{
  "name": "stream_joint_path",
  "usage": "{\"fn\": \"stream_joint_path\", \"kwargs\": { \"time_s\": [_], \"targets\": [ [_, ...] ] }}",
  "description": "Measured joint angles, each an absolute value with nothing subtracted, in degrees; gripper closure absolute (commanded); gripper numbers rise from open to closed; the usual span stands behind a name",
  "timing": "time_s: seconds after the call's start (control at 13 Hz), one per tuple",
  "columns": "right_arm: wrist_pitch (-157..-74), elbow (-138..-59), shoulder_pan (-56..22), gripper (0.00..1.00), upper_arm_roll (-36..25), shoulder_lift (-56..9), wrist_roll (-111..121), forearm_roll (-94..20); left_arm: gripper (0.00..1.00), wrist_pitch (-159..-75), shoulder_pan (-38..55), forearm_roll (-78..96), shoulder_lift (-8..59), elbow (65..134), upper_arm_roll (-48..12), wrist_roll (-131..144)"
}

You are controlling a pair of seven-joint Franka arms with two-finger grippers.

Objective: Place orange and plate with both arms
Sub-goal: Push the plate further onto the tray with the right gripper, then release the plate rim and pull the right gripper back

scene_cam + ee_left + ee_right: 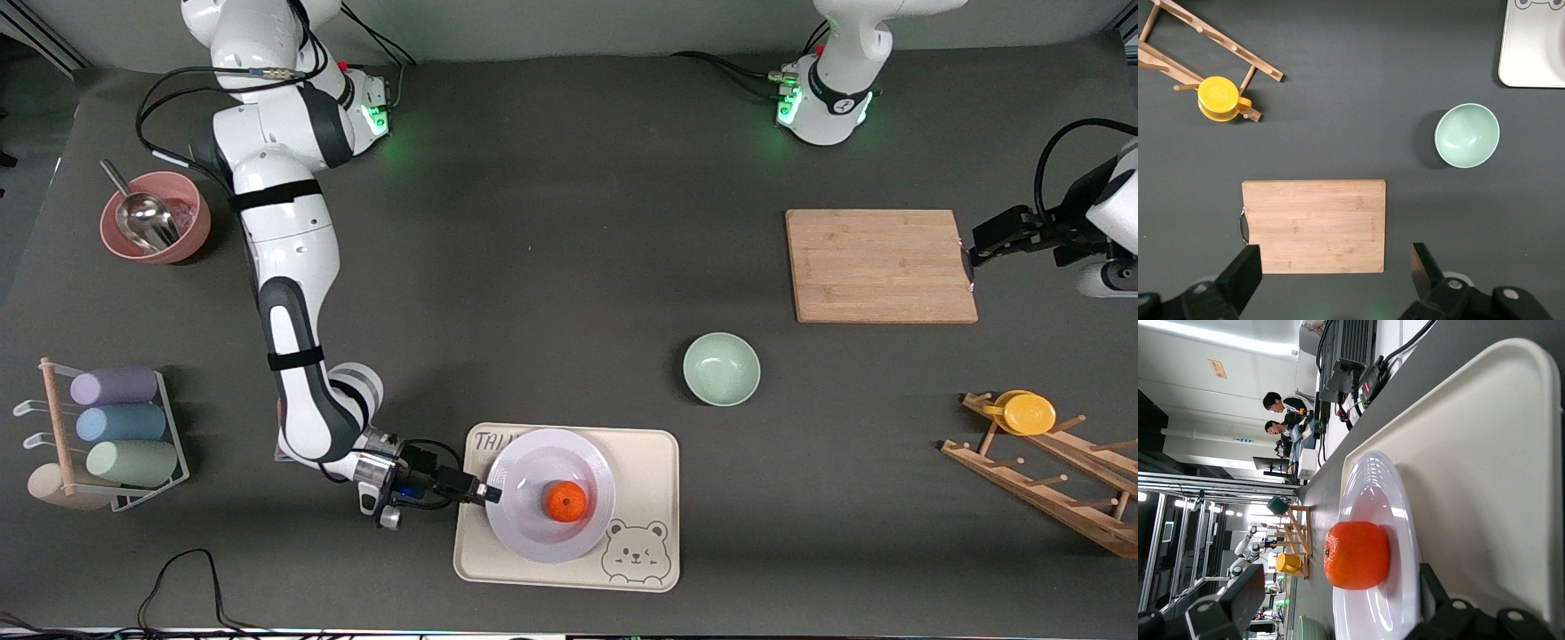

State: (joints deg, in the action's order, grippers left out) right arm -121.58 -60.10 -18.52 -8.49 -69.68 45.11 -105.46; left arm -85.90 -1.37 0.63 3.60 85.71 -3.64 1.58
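we see the orange sitting in the sunken centre of the plate, and the plate resting on the cream tray with a bear drawn in one corner, near the front camera's edge of the table. in the right wrist view the orange sits on the glossy plate, which lies flat on the tray.

the right gripper reaches in low from the right arm's end of the table and sits at the plate's rim; its fingers stand spread apart on either side of the rim, so we read it as released, grasping nothing.

the left gripper hangs over the edge of the wooden cutting board toward the left arm's end of the table. in the left wrist view its fingers are wide apart with nothing between them, and the left arm waits there above the cutting board.

the mint-green bowl stands between the tray and the cutting board, apart from both. a small yellow mug rests on a wooden rack at the left arm's end. at the right arm's end we see a pink bowl holding a metal scoop, and a wire holder of pastel cups nearer the front camera.
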Motion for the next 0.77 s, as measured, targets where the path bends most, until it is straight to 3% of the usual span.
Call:
{"fn": "stream_joint_path", "kwargs": {
  "time_s": [0.77],
  "targets": [
    [-121.7,-59.01,-16.41,0.0,-9.11,-68.02,41.88,-92.94,0.0,-85.9,-1.36,0.63,3.6,85.71,-3.64,1.58]
  ]
}}
